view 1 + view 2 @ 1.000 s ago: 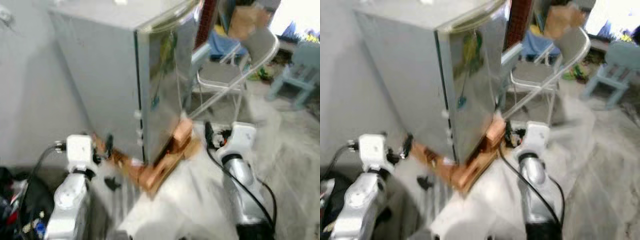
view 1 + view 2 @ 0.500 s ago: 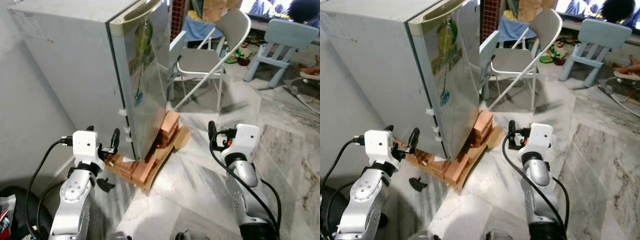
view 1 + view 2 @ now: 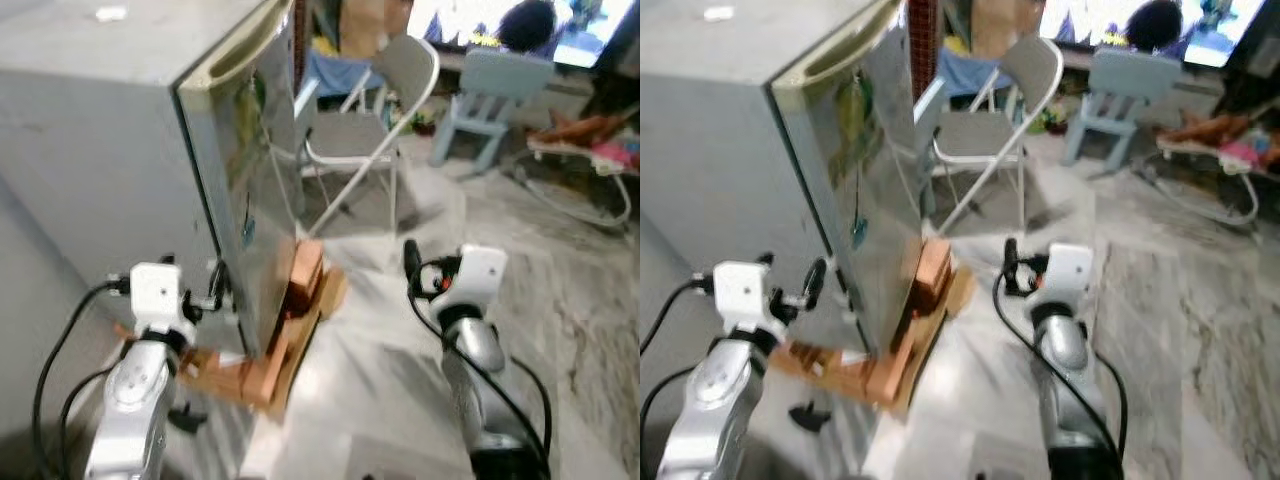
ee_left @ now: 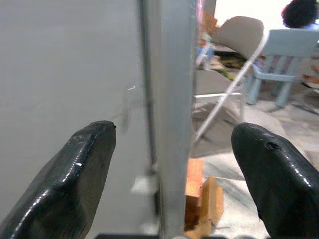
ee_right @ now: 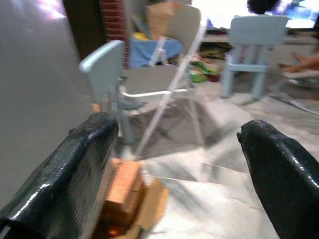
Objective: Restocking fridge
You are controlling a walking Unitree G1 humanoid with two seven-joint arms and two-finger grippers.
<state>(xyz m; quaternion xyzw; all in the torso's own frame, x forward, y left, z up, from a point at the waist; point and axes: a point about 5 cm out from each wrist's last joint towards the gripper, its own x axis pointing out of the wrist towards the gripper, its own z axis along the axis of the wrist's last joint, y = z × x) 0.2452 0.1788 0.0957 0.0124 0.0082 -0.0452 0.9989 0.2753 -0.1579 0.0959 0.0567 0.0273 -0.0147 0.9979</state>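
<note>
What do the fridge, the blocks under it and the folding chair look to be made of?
The fridge looks like painted sheet metal, matte grey on the side, with a glossier door that mirrors the room. The blocks under it look like orange-brown clay bricks, rough and unglazed. The folding chair seems to have a thin pale metal tube frame with a smooth grey seat, probably plastic or vinyl.

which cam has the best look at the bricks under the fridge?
Left eye view: the bricks show along the base of the fridge, stacked at its front corner. The right eye view shows the same. Both wrist views catch just the front stack, blurred.
</note>
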